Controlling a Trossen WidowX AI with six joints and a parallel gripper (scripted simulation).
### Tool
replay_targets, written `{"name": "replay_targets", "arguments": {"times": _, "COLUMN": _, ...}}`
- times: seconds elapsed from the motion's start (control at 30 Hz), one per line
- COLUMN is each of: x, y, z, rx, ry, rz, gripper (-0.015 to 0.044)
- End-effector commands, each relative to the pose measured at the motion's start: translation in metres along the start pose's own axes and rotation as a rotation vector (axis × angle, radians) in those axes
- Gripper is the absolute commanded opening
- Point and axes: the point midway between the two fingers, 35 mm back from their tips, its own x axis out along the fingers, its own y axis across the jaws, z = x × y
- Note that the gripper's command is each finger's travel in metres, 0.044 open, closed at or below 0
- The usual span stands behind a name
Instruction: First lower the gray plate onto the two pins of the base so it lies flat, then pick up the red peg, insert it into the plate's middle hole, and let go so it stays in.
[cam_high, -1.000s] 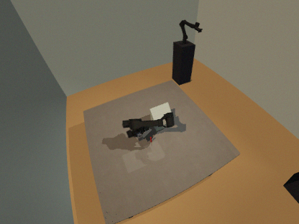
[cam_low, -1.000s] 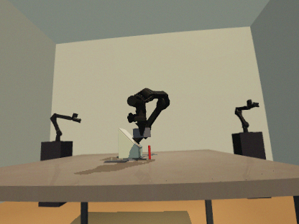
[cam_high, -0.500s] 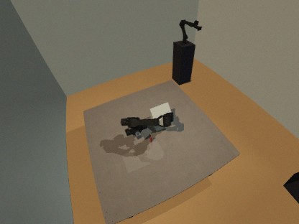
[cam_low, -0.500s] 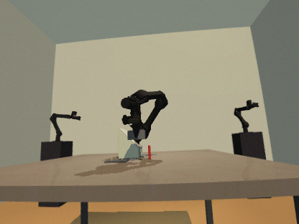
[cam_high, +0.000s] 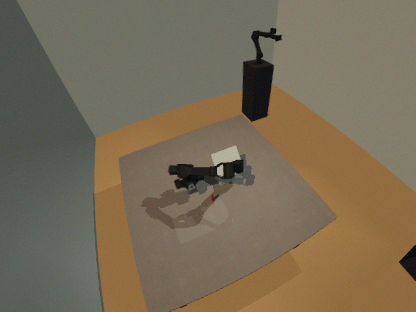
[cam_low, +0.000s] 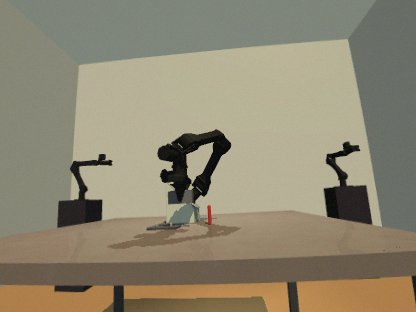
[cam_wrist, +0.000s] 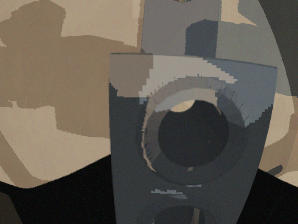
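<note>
The gray plate (cam_wrist: 193, 163) hangs tilted above the base (cam_wrist: 182, 19), its middle hole facing the wrist camera. The pincer (cam_low: 182, 192) is clamped on its upper edge. The red peg (cam_low: 209, 214) stands upright on the table (cam_low: 300, 240) just beside.

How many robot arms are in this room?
3. The working arm is at the table's middle, its gripper clamping the gray plate. Two smaller arms stand on dark pedestals, one at the left, one at the right. More may be out of frame.
</note>
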Motion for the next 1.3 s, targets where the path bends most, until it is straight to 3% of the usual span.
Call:
{"name": "replay_targets", "arguments": {"times": 0.0, "x": 0.005, "y": 0.0, "z": 0.012, "rx": 0.003, "ry": -0.005, "rz": 0.002, "gripper": 0.0}}
{"name": "replay_targets", "arguments": {"times": 0.73, "x": 0.041, "y": -0.007, "z": 0.073, "rx": 0.042, "ry": -0.006, "rz": 0.003, "gripper": 0.0}}
{"name": "replay_targets", "arguments": {"times": 1.27, "x": 0.042, "y": -0.007, "z": 0.074, "rx": 0.044, "ry": -0.006, "rz": 0.003, "gripper": 0.0}}
